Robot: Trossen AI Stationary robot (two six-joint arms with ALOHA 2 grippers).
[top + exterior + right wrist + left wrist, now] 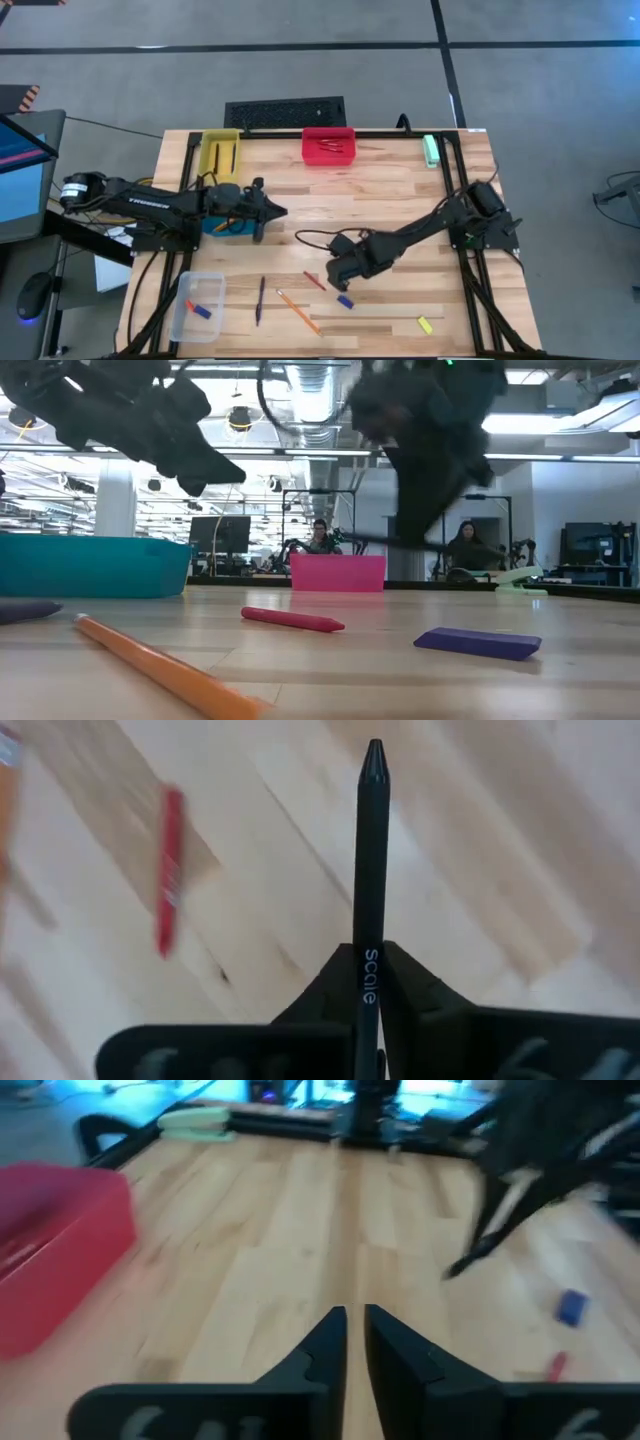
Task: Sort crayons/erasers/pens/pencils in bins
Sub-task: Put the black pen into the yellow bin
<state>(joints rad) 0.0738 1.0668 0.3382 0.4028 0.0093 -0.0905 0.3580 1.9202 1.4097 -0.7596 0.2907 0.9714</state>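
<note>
My right gripper (pixel 335 270) hovers over the table's middle, near the front, shut on a black pen (pixel 371 840). The pen also shows in the left wrist view (pixel 472 1258), slanting down below the right arm. My left gripper (pixel 272 212) is shut and empty, above the table just right of the teal bin (pixel 222 226). On the wood lie a red crayon (pixel 314 281), an orange pencil (pixel 298 311), a dark pen (pixel 260 298), a blue eraser (pixel 345 301) and a yellow eraser (pixel 425 324). My right gripper pinches the black pen's printed barrel (pixel 370 935) between its two fingers. The pen lies along the fingers and sticks out past their tips, its pointed end (pixel 373 755) forward. The pen is lifted clear of the table.
A yellow bin (pixel 221 150) with pens and a red bin (pixel 329 145) with crayons stand at the far edge. A clear bin (pixel 198 305) with erasers stands at the near left. A green object (pixel 431 150) lies at the far right. People sit in the room beyond.
</note>
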